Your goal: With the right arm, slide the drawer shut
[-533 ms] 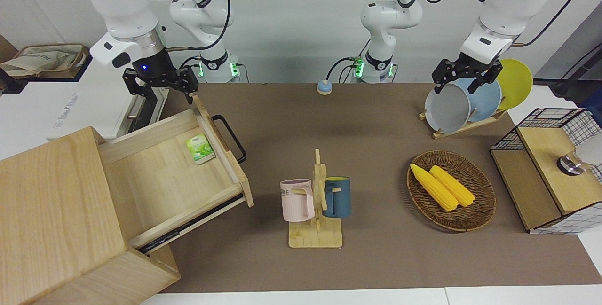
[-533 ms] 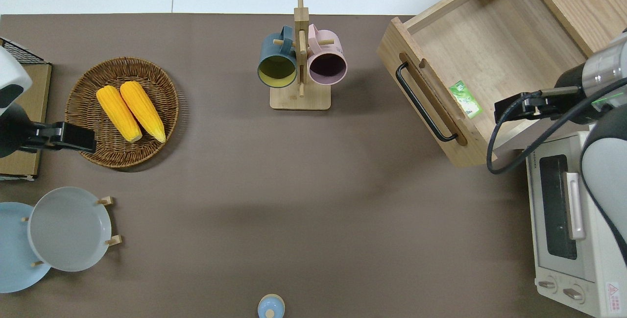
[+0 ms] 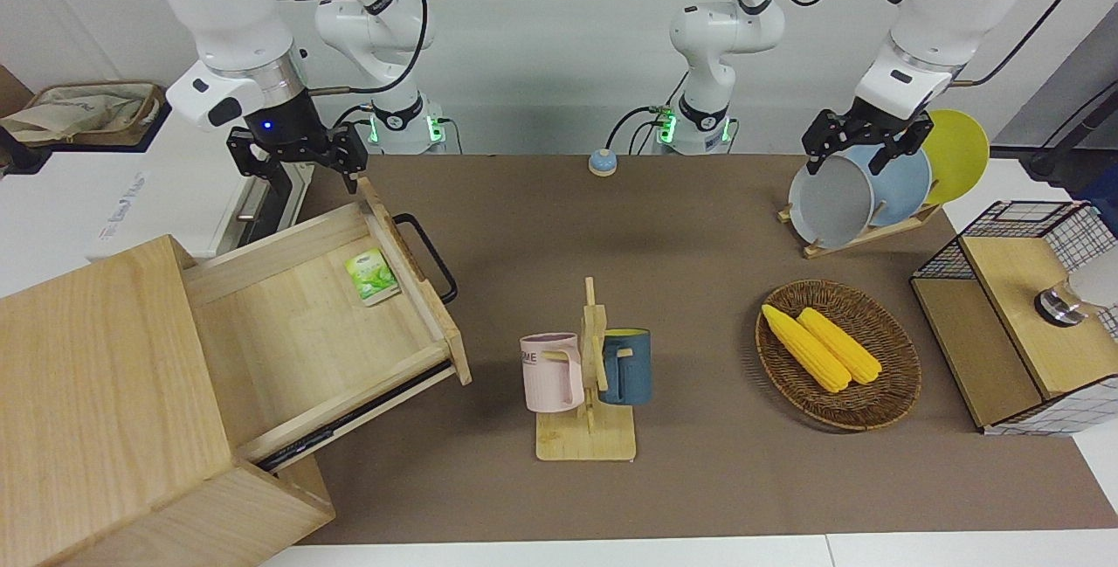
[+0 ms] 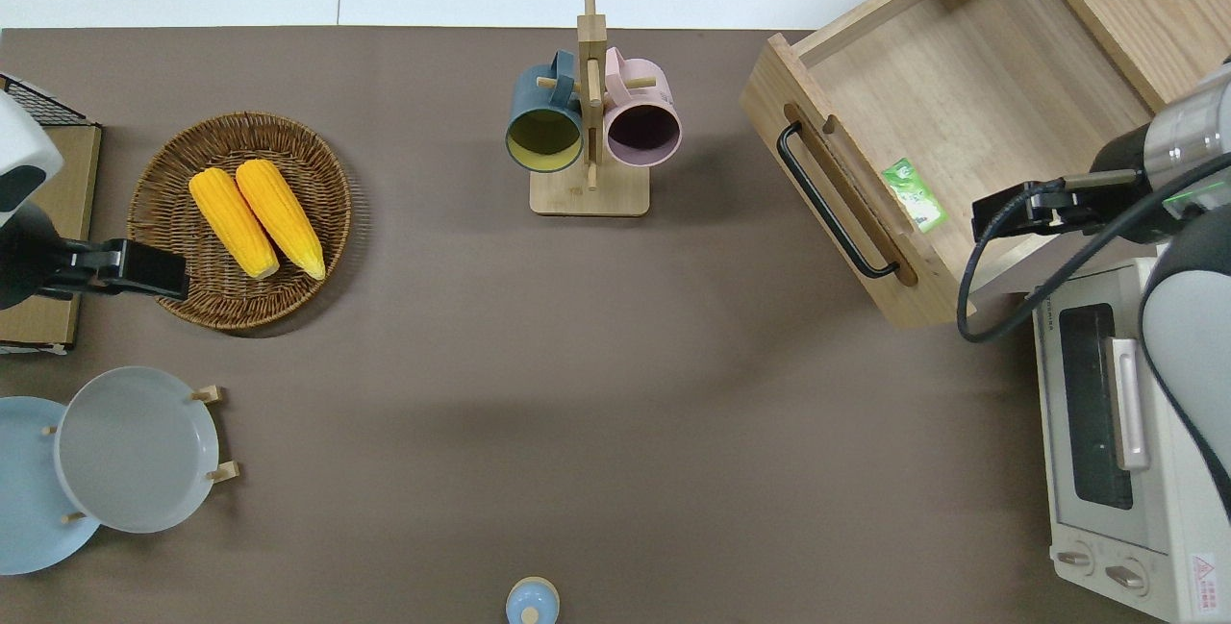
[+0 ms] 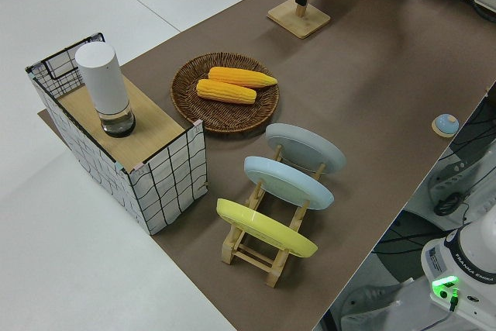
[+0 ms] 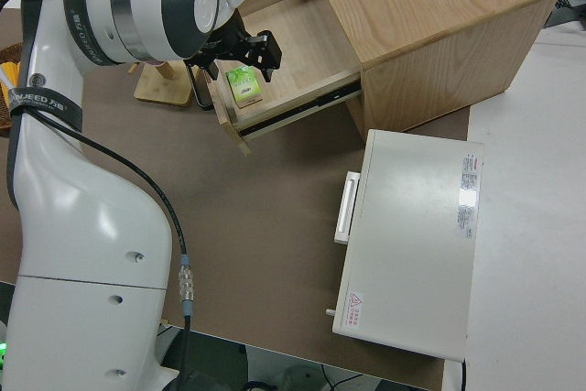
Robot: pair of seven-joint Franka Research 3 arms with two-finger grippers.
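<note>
Note the drawer (image 3: 332, 322): shallow pale grained wood, black bar handle (image 3: 426, 257), pulled fully out. The right gripper (image 3: 297, 161) over its corner has fingers released; left arm parked.

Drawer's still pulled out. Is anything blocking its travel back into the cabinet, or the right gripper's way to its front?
Nothing visible does. The drawer holds only a flat green packet lying low on its floor against the front panel. The right gripper hangs open over the drawer's robot-side corner, the handle unobstructed.
</note>
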